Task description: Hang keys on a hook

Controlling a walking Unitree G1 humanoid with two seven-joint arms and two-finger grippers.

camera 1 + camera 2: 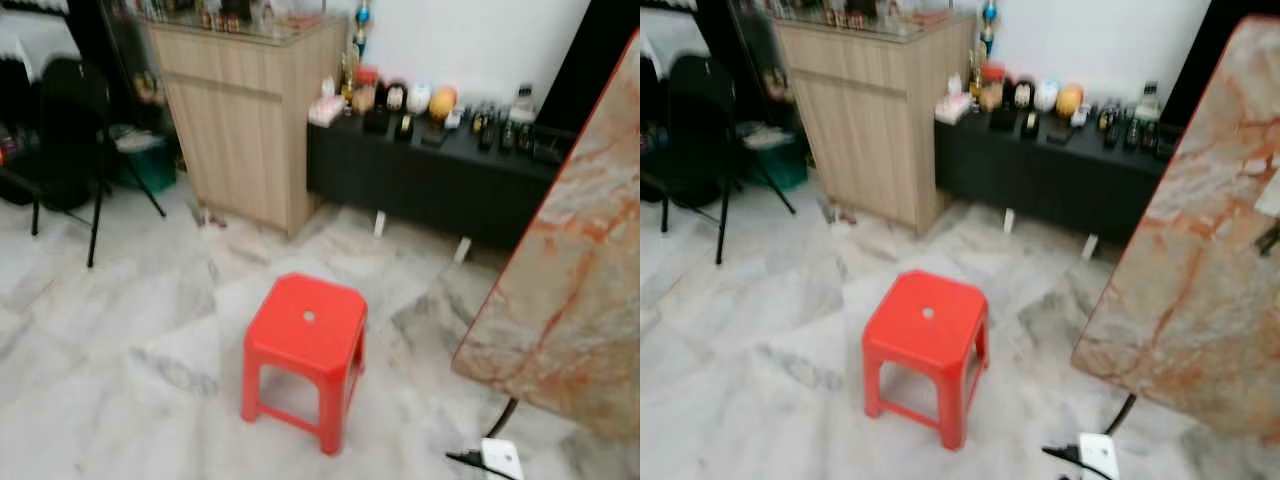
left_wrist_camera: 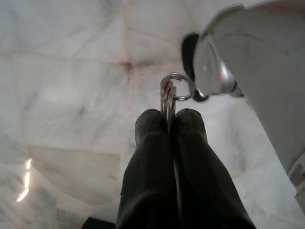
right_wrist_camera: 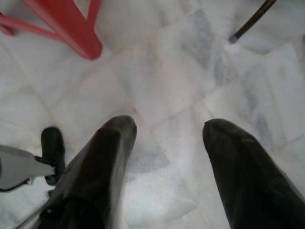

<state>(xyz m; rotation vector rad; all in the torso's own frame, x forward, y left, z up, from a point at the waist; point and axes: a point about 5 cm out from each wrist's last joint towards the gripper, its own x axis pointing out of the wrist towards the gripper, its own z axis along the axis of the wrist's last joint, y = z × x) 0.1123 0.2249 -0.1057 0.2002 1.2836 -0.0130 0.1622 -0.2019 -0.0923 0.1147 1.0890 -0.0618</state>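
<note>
floor (image 1: pixel 120 330): pale grey-veined marble tiles across the room; head views slightly blurred.
marble slab (image 1: pixel 585 290): large, tilted, red-veined with a red edge, at 3 o'clock in the head views.
wooden cabinet (image 1: pixel 245 120): light wood, at 11 o'clock, small items on its glass top too blurred to name.
counter (image 1: pixel 430 175): low and black, at 1 o'clock, touching the cabinet's side; carries a row of bottles and small rounded objects along its top.
black chair (image 1: pixel 60 140): at 9–10 o'clock, thin legs on the floor, well apart from the stool.
red stool (image 1: pixel 305 350): plastic, upright, at 6 o'clock centre, small hole in the seat; stands alone on the floor.
power strip (image 1: pixel 498 458): white, at 5 o'clock on the floor near the slab's lower corner, black cable attached.
left pincer (image 2: pixel 169 114): fingers pressed together, gripping the keys; pointing down over the marble floor, next to a silver robot part.
keys (image 2: pixel 167 95): pinched between the left fingertips, blades clamped, their ring (image 2: pixel 183 86) sticking out past the tips.
right pincer (image 3: pixel 167 129): fingers spread apart, nothing between them; above the floor, with a leg of the red stool at 11 o'clock in its own picture.
</note>
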